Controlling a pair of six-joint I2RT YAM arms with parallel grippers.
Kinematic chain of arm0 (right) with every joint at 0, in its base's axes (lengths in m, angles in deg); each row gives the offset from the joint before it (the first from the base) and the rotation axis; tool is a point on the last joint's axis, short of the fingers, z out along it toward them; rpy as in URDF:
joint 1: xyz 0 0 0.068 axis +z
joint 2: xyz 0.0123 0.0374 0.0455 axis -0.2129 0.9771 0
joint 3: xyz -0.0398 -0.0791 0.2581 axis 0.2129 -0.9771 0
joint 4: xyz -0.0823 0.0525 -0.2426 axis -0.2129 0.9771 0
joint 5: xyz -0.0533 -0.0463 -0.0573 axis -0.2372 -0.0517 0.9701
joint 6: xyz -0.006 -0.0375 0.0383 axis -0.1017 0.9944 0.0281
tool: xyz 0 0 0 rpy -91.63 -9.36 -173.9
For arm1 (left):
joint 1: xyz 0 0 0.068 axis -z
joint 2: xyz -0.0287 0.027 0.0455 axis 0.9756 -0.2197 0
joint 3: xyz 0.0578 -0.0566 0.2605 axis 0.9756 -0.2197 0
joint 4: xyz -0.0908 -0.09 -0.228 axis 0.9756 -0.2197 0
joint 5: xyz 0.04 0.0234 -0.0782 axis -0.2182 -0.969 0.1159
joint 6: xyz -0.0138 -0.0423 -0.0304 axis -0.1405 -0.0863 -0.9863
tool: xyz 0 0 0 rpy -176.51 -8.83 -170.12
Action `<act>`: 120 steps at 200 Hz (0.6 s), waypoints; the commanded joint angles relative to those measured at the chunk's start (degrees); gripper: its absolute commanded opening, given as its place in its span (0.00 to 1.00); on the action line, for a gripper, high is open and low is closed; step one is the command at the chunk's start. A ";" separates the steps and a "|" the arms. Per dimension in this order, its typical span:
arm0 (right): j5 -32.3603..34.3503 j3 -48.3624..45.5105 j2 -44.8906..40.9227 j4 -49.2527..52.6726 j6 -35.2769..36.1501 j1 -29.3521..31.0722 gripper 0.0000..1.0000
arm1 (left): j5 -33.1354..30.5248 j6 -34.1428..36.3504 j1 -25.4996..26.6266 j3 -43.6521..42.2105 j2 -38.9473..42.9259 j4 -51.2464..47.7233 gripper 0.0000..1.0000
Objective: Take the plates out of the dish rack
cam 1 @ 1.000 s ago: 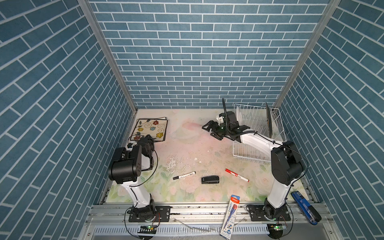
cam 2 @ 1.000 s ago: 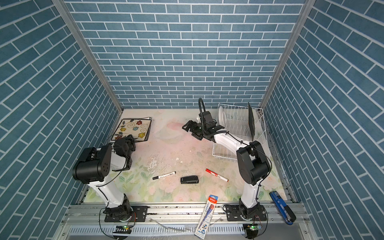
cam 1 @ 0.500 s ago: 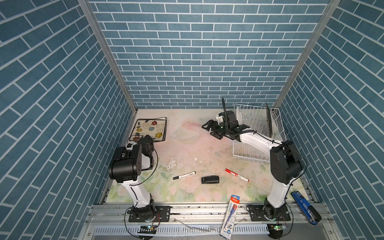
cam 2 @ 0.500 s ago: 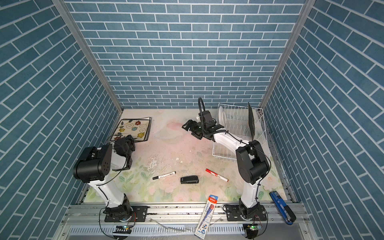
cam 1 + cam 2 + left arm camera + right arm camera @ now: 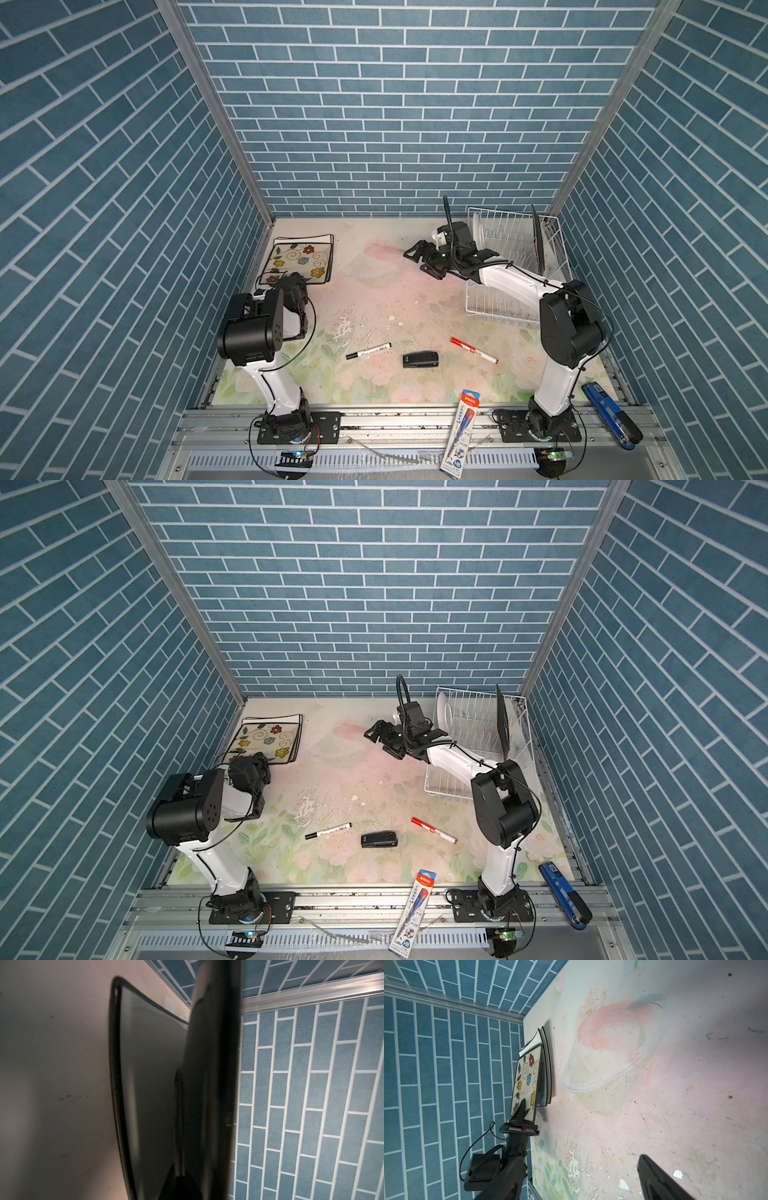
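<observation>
A flower-patterned plate [image 5: 301, 257] tops a small stack of black-rimmed white plates [image 5: 548, 1068] at the far left of the table. My left gripper [image 5: 286, 279] is shut on its near edge. In the right wrist view one finger [image 5: 520, 1109] lies on its face, and that edge is tilted up off the stack. The white wire dish rack [image 5: 511, 307] stands at the far right. It holds a round white plate [image 5: 478, 232] at its left end and an upright black plate [image 5: 539, 241] at its right. My right gripper [image 5: 420, 262] hangs open and empty just left of the rack.
A black marker [image 5: 368, 351], a black stapler-like block [image 5: 420, 359] and a red marker [image 5: 473, 356] lie near the table's front. A pencil pack [image 5: 463, 428] and a blue tool [image 5: 611, 415] rest on the front rail. Brick walls close three sides.
</observation>
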 commanded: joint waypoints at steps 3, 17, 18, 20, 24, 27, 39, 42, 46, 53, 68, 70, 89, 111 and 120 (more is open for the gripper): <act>0.06 2.97 0.92 0.30 0.93 0.17 0.86 | -1.00 -0.21 -0.41 3.15 2.14 9.31 0.00; 0.06 3.05 1.05 0.28 0.82 0.23 0.86 | -1.16 -0.21 -0.41 3.00 2.37 9.00 0.00; 0.06 3.06 1.08 0.31 0.80 0.22 0.86 | -1.17 -0.18 -0.42 2.99 2.33 9.00 0.00; 0.01 3.06 1.09 0.34 0.79 0.21 0.86 | -1.24 -0.21 -0.40 2.98 2.32 9.07 0.00; -0.03 3.06 1.10 0.32 0.80 0.21 0.86 | -1.26 -0.22 -0.43 2.98 2.37 9.13 0.00; -0.03 3.06 1.10 0.34 0.79 0.30 0.86 | -1.26 -0.25 -0.43 2.98 2.40 9.14 0.00; -0.03 3.15 1.19 0.25 0.80 0.21 0.86 | -1.12 -0.34 -0.43 3.05 2.38 9.05 0.00; -0.03 3.15 1.23 0.26 0.82 0.21 0.86 | -1.09 -0.27 -0.43 3.06 2.40 8.94 0.00; -0.03 3.15 1.27 0.23 0.79 0.21 0.86 | -1.04 -0.33 -0.43 3.19 2.38 8.72 0.00; -0.03 3.15 1.27 0.25 0.81 0.21 0.86 | -1.00 -0.34 -0.41 3.24 2.56 8.29 0.00; -0.12 3.26 1.36 0.25 0.76 0.21 0.86 | -1.07 -0.41 -0.40 3.24 2.73 7.65 0.05; -0.16 3.24 1.36 0.28 0.72 0.21 0.86 | -1.08 -0.36 -0.40 3.20 2.80 7.56 0.07; -0.45 3.24 1.36 0.32 0.83 0.26 0.86 | -0.93 -0.84 -0.43 3.20 3.39 6.16 0.18; -0.47 3.15 1.27 0.34 0.79 0.26 0.86 | -0.34 -0.55 -0.38 3.66 4.04 4.16 0.29; -0.31 3.04 1.19 0.34 0.79 0.30 0.86 | -0.04 -0.49 -0.43 3.85 4.27 3.23 0.31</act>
